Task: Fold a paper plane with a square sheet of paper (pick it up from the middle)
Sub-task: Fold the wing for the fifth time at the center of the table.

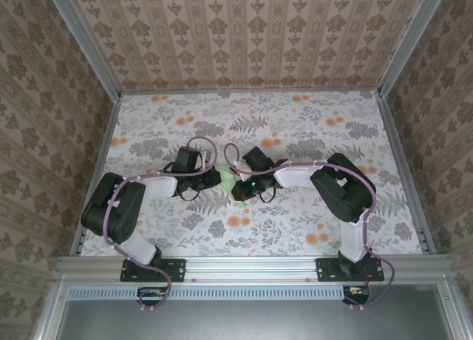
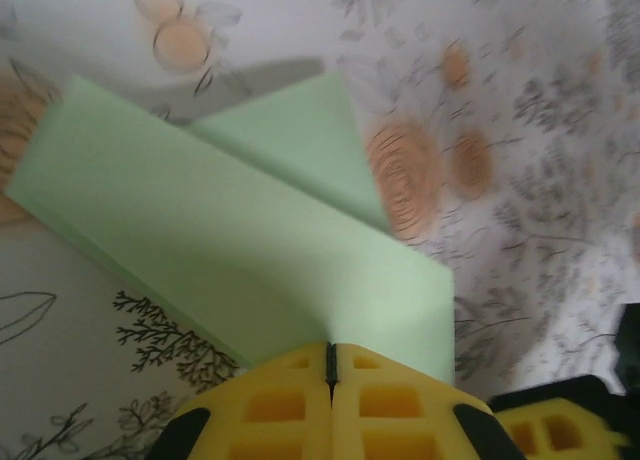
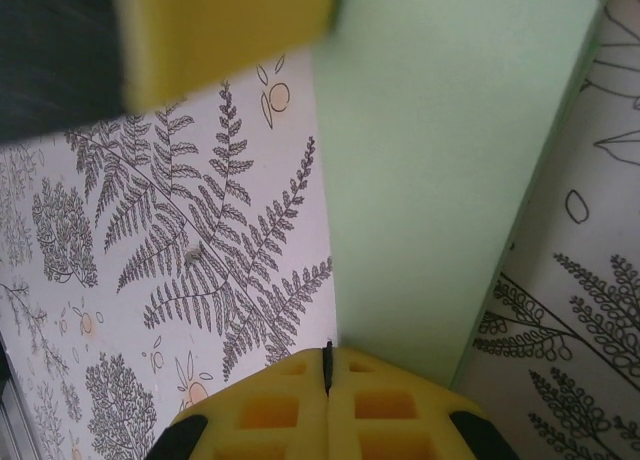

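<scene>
Firmly, right hand (image 3: 327, 358) pinching paper (image 2: 230, 240), left hand sliding over it

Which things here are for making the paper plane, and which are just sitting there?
For the job:
green paper, already partly folded
left end effector, shut and sliding over the paper
right end effector, pinched shut on it

Just there:
floral tablecloth
patterned walls
</scene>
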You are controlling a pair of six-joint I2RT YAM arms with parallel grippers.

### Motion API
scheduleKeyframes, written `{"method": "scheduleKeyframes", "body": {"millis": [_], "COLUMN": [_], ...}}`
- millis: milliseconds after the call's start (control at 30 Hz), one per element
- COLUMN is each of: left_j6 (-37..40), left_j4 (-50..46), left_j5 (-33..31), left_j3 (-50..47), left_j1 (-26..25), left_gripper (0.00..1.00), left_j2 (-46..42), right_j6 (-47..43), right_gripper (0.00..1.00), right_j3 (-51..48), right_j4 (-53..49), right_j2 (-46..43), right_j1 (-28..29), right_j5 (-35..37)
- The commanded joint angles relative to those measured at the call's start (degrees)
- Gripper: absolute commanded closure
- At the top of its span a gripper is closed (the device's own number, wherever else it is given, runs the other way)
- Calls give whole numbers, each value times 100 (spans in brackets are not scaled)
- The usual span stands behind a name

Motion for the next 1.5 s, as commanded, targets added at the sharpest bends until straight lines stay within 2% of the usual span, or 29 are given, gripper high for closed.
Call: {"method": "scheduleKeyframes", "body": {"millis": [0,200,567,833,1067,1467], "left_j6": [-134,-144,-153,-356,-560,-583], "left_j4": [206,-52,-881,-1465,-1449,-1409], "left_j5": [54,-160,-914,-1606,-1745,-1745], "left_j3": [207,236,269,279,169,142], "left_j1": [-176,-259,-309,-336,-336,-327], "left_gripper": [100,100,100,100,100,100], "left_j2": [290,531,945,1327,1711,1781], "right_j6": [-215,-124,673,316,-121,58], "right_gripper": [95,94,91,94,95,95], "right_j3": [6,-21,-118,-639,-970,-1400], "right_j4": [-316,-257,-270,-312,-245,-429], "right_j2": [166,-91,-234,-466,-647,-782], "right_j1": [-28,-37,-21,77,99,164], "right_j5": [134,155,353,274,130,43]}}
